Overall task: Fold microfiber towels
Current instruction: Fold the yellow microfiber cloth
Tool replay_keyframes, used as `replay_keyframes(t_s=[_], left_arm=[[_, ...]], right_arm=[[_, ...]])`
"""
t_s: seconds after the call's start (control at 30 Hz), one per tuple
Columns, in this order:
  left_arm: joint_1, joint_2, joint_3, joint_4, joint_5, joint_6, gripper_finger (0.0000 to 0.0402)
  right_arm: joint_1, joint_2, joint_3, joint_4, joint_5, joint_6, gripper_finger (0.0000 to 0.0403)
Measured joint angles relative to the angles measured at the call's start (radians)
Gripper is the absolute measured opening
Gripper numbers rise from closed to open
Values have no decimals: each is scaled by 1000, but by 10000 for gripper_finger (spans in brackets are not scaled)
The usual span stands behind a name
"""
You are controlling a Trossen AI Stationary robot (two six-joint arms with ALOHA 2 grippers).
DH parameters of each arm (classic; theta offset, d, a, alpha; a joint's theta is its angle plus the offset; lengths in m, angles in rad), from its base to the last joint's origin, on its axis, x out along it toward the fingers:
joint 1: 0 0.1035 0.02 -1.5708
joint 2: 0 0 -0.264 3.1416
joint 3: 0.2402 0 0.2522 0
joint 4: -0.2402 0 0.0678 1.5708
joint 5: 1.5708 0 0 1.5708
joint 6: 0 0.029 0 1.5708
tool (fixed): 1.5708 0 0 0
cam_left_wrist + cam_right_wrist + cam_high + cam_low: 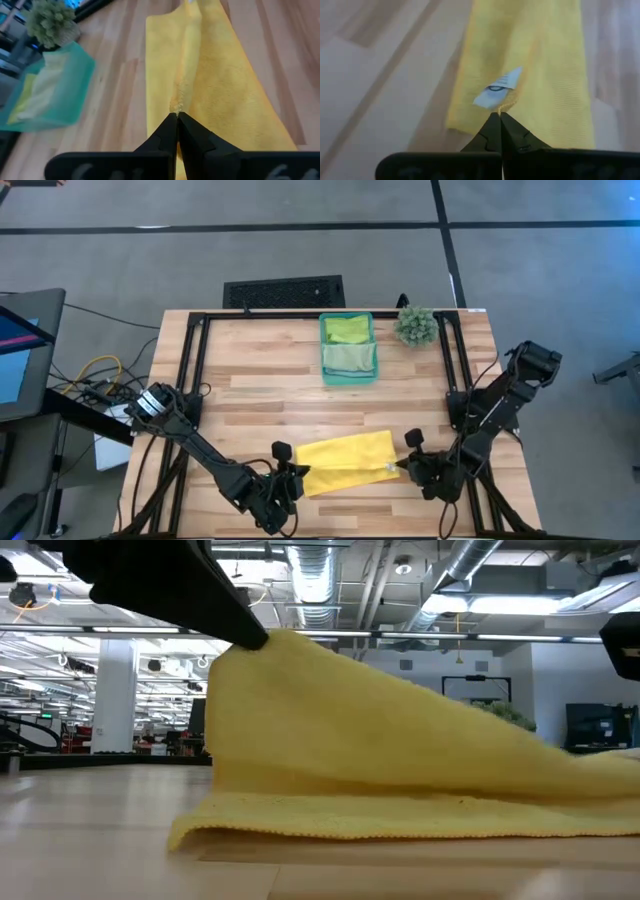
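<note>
The yellow towel (345,463) lies at the counter's (260,390) near edge, mid-fold: the left gripper (297,477) and right gripper (404,467) each have fingers pinched shut on an end, lifting it. Two green towels sit in the teal bin (349,376); whether they are folded is unclear.
</note>
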Motion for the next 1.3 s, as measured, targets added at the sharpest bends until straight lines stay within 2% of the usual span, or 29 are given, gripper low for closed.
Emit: replay_keyframes(t_s=[0.37,0.63,0.77,0.87,0.97,1.03,1.17,1.23,1.3], left_arm=[[6,12,0,36,101,-93,2],[35,96,2,26,197,-57,2],[42,98,2,0,186,-50,2],[37,97,27,-46,98,-19,2],[35,95,55,-50,-20,49,2],[35,95,60,-56,-116,83,2],[64,95,63,-150,-279,128,2],[89,96,63,-238,-349,100,2],[120,96,63,-331,-407,18,2]], right_arm=[[38,1,6,12,-79,0,7],[8,30,-7,99,-108,-52,7],[-10,58,-7,104,-146,-61,7],[-23,67,-7,106,-137,-73,7],[-31,56,-7,95,-40,-82,6],[-42,40,-7,74,111,-86,5],[-100,2,-7,9,494,-87,9],[-144,-15,-7,-19,633,-87,12],[-202,-24,-7,-25,729,-87,12]])
